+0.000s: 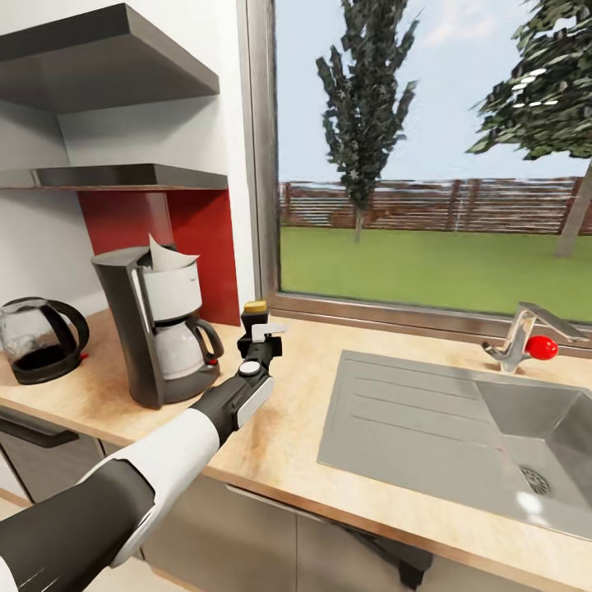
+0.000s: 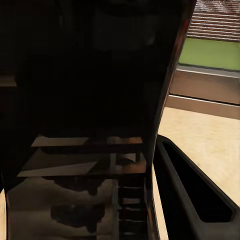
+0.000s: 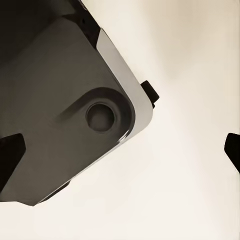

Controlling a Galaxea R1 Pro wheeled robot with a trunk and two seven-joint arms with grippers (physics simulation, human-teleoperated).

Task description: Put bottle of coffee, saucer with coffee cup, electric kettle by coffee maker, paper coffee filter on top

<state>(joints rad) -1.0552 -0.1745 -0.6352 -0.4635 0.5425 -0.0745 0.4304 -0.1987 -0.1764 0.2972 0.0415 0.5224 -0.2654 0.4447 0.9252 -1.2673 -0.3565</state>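
Just left of the left arm's fingers (image 1: pixel 261 335) stands the black-and-white coffee maker with its glass carafe (image 1: pixel 160 329), a white paper filter (image 1: pixel 168 255) poking up from its top; the gap between them is narrow. Between the fingers is a small dark bottle with a yellow cap (image 1: pixel 255 310), with the red wall panel (image 1: pixel 197 247) and grey window frame (image 1: pixel 395 316) behind. Right of the fingers the light wooden tabletop (image 1: pixel 304 386) lies open up to the grey steel sink (image 1: pixel 460 427). Far left sits a black-based glass kettle (image 1: pixel 41 339). Dark shelves (image 1: pixel 123 176) overhang above.
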